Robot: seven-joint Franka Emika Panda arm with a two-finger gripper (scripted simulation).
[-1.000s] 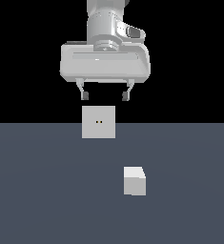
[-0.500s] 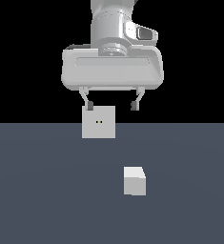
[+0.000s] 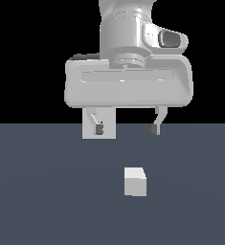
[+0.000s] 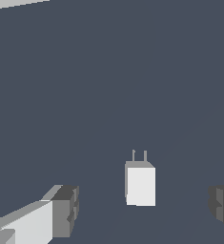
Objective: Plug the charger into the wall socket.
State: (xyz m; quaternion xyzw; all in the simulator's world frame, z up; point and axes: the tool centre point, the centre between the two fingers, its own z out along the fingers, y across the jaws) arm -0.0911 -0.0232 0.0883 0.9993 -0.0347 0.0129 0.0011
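Observation:
The charger (image 3: 134, 181) is a small light-grey cube resting on the dark floor, below my gripper. In the wrist view the charger (image 4: 140, 184) shows two thin prongs on one face and lies between my fingers. My gripper (image 3: 127, 129) is open and empty, hanging well above the charger. The wall socket (image 3: 107, 128) is an upright light-grey plate behind my gripper in the exterior view; one finger covers part of it, and a hole still shows just above the fingertip. A sliver of the wall socket (image 4: 15, 3) shows at the edge of the wrist view.
The dark grey floor (image 3: 37, 191) spreads all around the charger. Black background lies above the horizon. Nothing else stands in view.
My gripper has come lower and closer to the camera, now looming larger and covering part of the wall socket. It stays open. The charger has not moved.

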